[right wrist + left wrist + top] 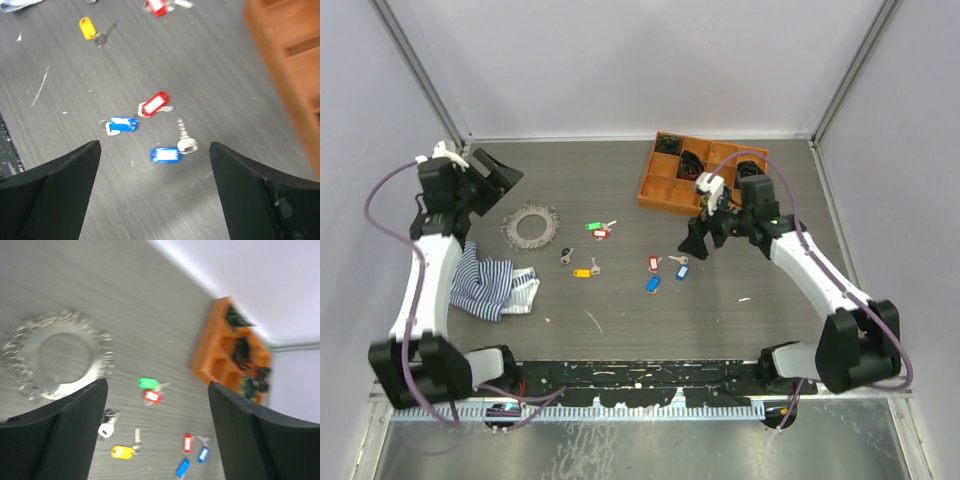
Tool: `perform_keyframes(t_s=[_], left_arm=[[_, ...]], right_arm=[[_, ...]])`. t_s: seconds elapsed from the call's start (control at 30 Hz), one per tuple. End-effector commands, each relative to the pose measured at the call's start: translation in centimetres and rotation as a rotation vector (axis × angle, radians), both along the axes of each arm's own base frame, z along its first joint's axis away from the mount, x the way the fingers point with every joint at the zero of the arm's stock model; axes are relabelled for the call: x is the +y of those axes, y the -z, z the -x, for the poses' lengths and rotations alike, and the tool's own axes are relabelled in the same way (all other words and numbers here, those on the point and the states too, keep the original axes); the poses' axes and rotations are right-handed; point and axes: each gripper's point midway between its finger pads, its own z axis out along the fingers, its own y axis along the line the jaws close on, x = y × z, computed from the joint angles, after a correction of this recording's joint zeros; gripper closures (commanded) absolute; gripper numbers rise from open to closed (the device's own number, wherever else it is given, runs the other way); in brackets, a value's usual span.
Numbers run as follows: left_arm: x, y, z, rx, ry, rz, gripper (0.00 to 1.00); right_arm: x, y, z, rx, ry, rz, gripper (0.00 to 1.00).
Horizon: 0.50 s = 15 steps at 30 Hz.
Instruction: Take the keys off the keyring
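The keys (156, 104) lie loose on the tabletop (720, 320), apart from the keyring (32, 357), which is blurred and part-hidden behind the left claw (157, 387); the right wrist view leaves it out. Left claw and right claw (154, 145) gape wide, empty.

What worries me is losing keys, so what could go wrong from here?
1. The red-tagged key and two blue-tagged keys lie close together below the open right gripper; closing there could catch or knock more than one.
2. The keyring lies flat and thin on the table; the open left gripper may slide it toward the striped cloth instead of lifting it.
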Motion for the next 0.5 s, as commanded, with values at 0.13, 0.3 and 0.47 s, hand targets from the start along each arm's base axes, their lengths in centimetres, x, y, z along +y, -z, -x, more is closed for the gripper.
perform_keyframes(t_s=[0.13,0.3,0.47], left_arm=[[-5.9,-16.6,10.8,-0.517,0.274,-0.013,0.02],[-8.7,-21.0,15.9,-0.550,0.410,-0.015,0.02],[-10.5,-25.4,19.2,-0.640,0.489,-0.005,0.02]], right_arm=[[-4.0,-11.4,-2.4,-0.368,0.197,-0.011,0.00],[-5.7,-21.4,-3.3,-0.432,0.377,-0.059,0.00],[-3.4,-29.8,0.4,-0.455,0.247,-0.211,0.00]])
